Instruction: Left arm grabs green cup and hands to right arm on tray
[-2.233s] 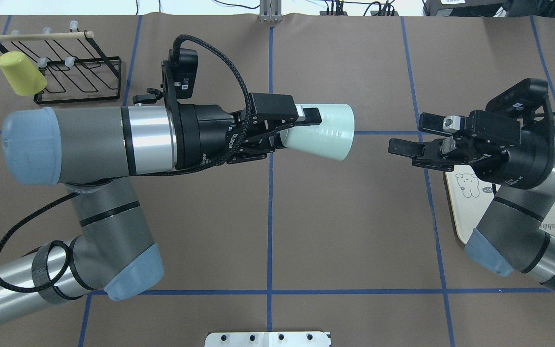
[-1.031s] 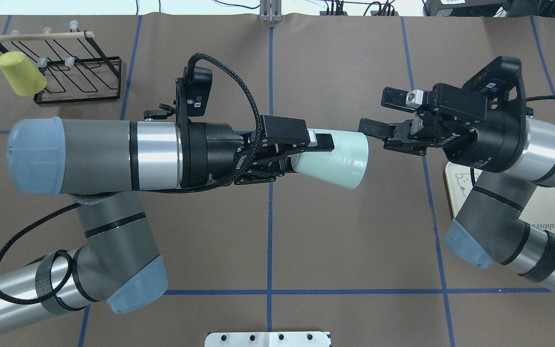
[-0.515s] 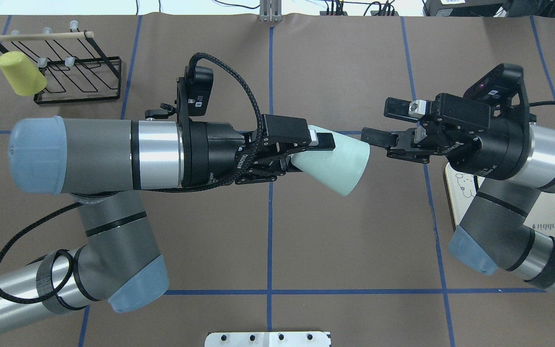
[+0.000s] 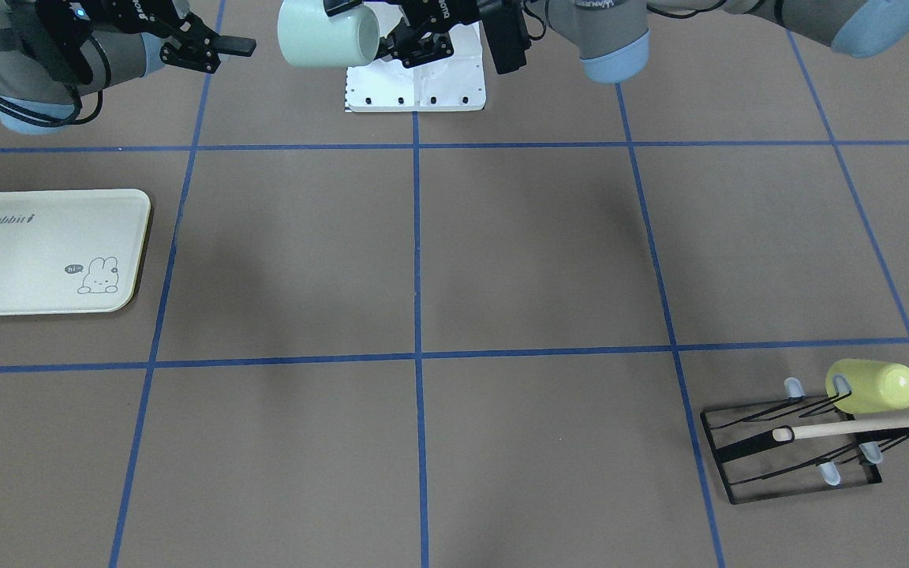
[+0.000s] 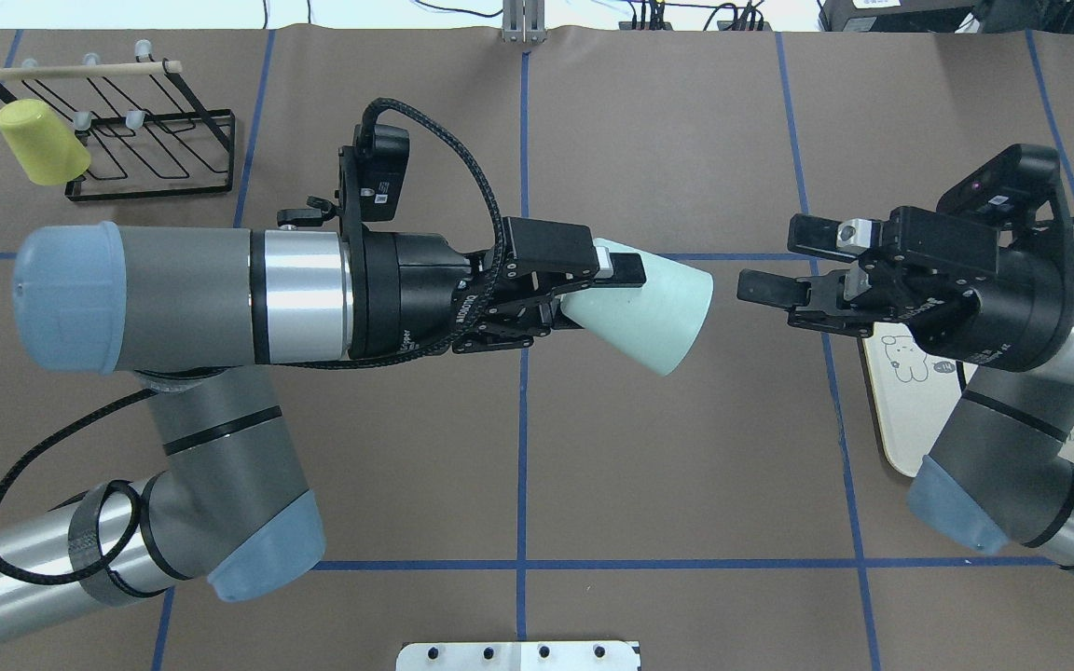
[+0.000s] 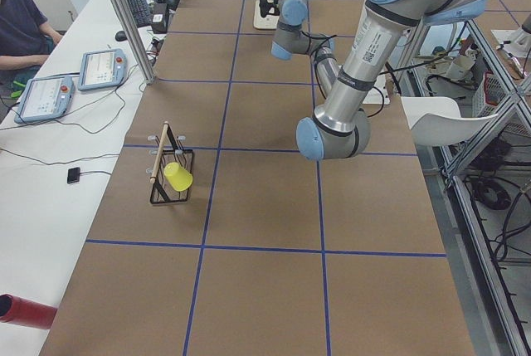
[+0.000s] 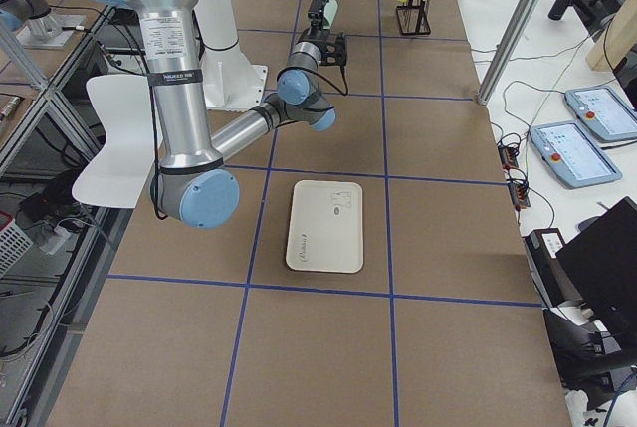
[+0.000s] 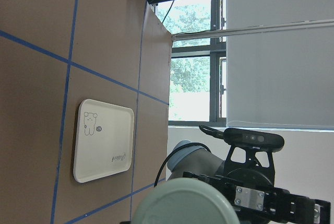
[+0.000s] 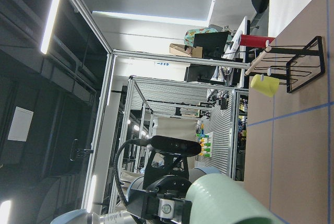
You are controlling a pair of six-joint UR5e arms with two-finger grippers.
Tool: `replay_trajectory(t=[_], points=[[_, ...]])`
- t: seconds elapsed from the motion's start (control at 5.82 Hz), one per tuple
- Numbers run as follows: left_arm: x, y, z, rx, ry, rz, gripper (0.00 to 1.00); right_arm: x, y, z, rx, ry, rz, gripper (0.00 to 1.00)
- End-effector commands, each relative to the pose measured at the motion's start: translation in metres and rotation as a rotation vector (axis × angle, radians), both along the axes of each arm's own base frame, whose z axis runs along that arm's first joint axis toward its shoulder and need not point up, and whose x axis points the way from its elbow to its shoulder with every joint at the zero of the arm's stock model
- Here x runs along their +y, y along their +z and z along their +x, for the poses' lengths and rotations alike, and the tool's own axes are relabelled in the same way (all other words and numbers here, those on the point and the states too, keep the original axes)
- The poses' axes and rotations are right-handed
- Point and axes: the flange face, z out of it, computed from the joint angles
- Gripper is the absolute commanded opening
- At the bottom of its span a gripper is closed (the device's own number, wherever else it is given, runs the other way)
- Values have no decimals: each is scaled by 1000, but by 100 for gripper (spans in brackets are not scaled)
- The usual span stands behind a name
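Yellow-green cup [image 5: 41,142] rests on the wire rack [image 5: 164,140], outside the task. Left gripper [image 5: 607,289] is clamped on the narrow end of the green cup [image 5: 658,308], which is held in the air on its side over mid-table. The wide end faces the right gripper [image 5: 779,259], presumably to offer it for transfer. That gripper is spread wide, empty and just short of the cup. Tray [image 5: 896,410], under the right arm, reads "Rabbit", with "hi" beside its bunny.
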Motion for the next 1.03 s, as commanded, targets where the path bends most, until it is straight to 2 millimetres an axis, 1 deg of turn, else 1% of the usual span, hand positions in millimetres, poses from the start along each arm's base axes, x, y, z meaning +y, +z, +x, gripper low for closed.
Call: replay_trajectory(t=[0.0,0.17,0.34,0.52,0.69,0.86], points=[[0,-1,0,2,-2,-2,12,11,8,8,8,-51,-29,96],[0,0,1,2,-6,-3,12,15,-2,13,-17,-73,-39,95],[-2,0,2,-1,-8,-7,12,15,-8,8,-22,-75,-49,95],[-3,1,4,-4,-9,-10,12,16,-28,2,-20,-78,-72,94],[-3,1,3,-4,-11,-10,12,18,-32,-4,-26,-78,-91,94],[-3,0,3,-2,-7,-13,12,17,-40,-12,-23,-78,-104,92]])
